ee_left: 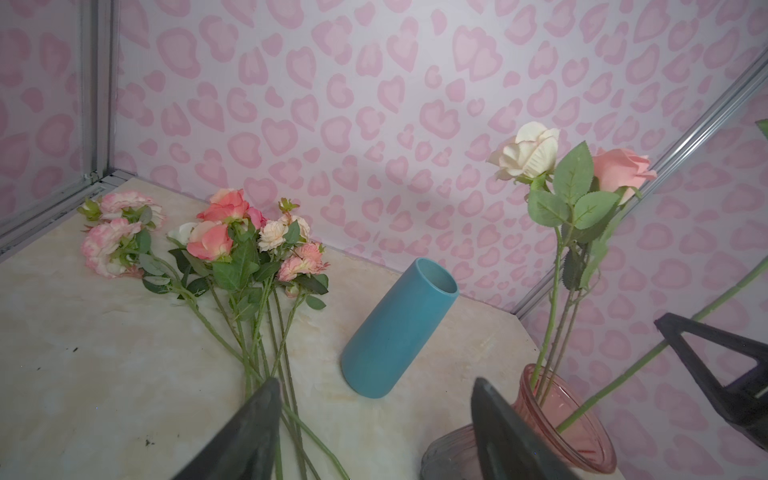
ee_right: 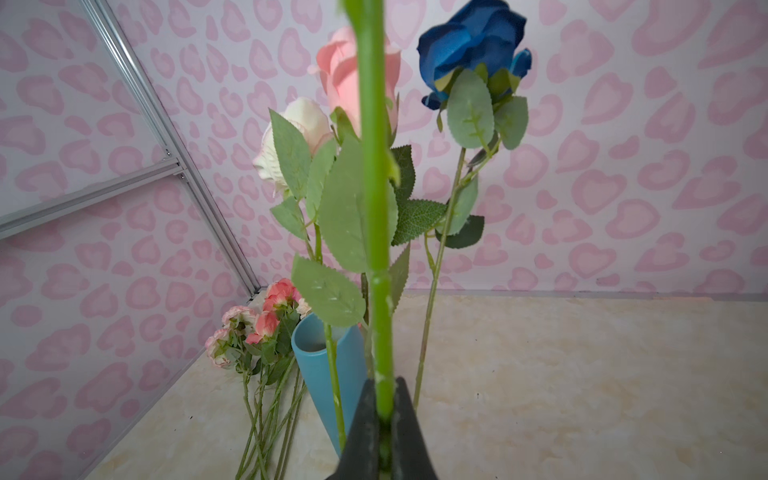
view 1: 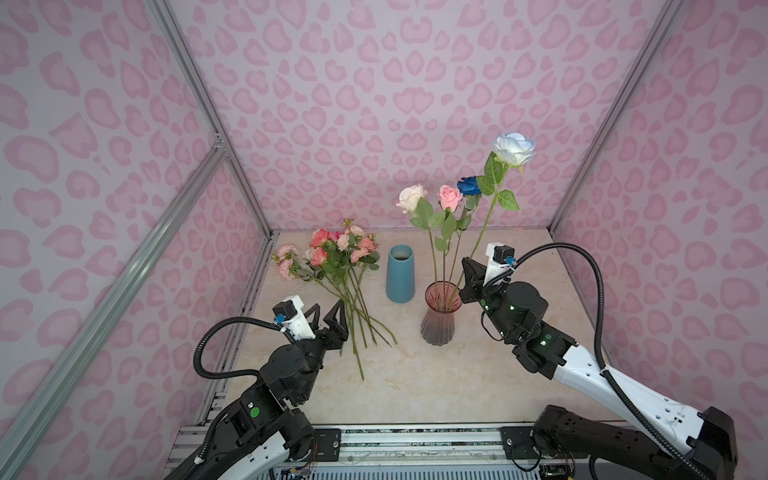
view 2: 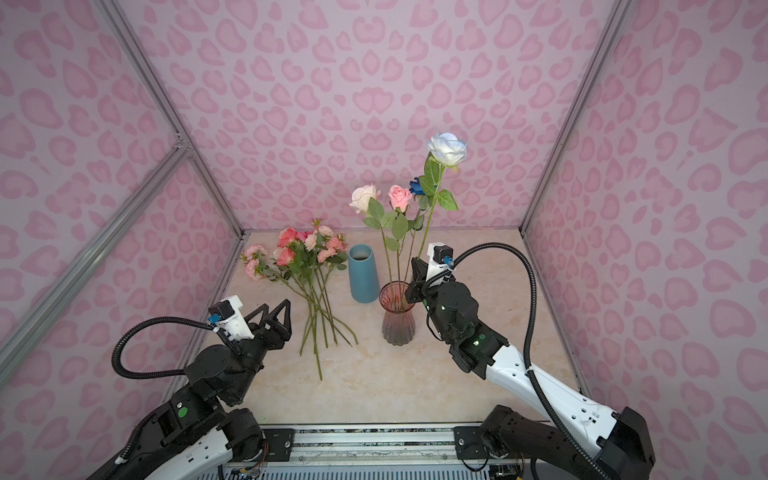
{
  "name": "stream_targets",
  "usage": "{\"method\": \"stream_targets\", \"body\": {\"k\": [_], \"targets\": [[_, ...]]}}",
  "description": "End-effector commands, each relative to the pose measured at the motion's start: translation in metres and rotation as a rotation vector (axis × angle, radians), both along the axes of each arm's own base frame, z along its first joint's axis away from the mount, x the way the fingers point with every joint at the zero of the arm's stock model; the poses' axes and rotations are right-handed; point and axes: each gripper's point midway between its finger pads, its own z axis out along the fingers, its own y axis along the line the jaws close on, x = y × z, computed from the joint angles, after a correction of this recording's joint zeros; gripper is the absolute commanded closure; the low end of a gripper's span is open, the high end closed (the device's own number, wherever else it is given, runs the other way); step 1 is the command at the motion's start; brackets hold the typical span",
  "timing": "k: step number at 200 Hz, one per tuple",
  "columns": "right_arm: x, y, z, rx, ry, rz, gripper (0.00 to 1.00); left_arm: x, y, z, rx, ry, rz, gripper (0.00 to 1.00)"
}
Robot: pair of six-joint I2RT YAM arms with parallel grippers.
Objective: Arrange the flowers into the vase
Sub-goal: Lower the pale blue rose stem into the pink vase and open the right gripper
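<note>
— Three roses stand in the pink glass vase (view 1: 439, 322): a cream rose (view 1: 411, 197), a pink rose (view 1: 449, 196) and a dark blue rose (view 1: 469, 185). Is the fourth in?

— Partly. The right claw (view 1: 468, 266) is clamped on the green stem of the pale blue rose (view 1: 514, 148). The stem's lower end dips into the vase mouth just below the claw. The bloom rides high above the claw, leaning away from the other three.

— How should the robot finish?

— Probably by sliding the stem down along its own line until the end sits deep, then parting the jaws slowly and backing off without brushing the neighbouring leaves. Letting go too high could let the tall stem tip over the rim. The vase is pinched at the neck and might rock if pushed sideways.

— And the left claw (view 1: 329, 308)?

— Spread wide, holding nothing, hanging just beside the cut ends of the bunch (view 1: 338, 249) on the counter (view 1: 415, 382). Those blooms are coral, pink and cream, smaller and ruffled. Their thin leafy stems fan out beyond that claw.

— The blue vase (view 1: 400, 274)?

— Upright beyond the left claw, between the bunch and the glass vase, with no flower in it.
</note>
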Motion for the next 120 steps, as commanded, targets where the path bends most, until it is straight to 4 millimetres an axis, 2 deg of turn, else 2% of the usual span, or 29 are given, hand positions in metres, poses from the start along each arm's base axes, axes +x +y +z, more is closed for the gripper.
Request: {"method": "stream_targets", "body": {"k": [1,29,54,99,120], "targets": [[-0.003,0.0,-0.014,0.022,0.033,0.0,0.94,0.004,0.003,0.003,-0.027,-0.001,0.034,0.27],[-0.004,0.006,-0.042,-0.021,0.118,0.026,0.88,0.007,0.0,-0.004,-0.003,0.025,0.041,0.27],[-0.005,0.004,-0.057,-0.028,0.159,0.01,0.88,0.01,-0.003,-0.009,-0.002,0.036,0.036,0.27],[-0.01,0.011,-0.073,-0.012,0.207,0.029,0.85,0.013,-0.004,-0.015,0.011,0.051,0.052,0.27],[-0.017,0.012,-0.07,-0.014,0.206,0.034,0.82,0.015,-0.005,-0.02,0.025,0.062,0.056,0.27]]}}
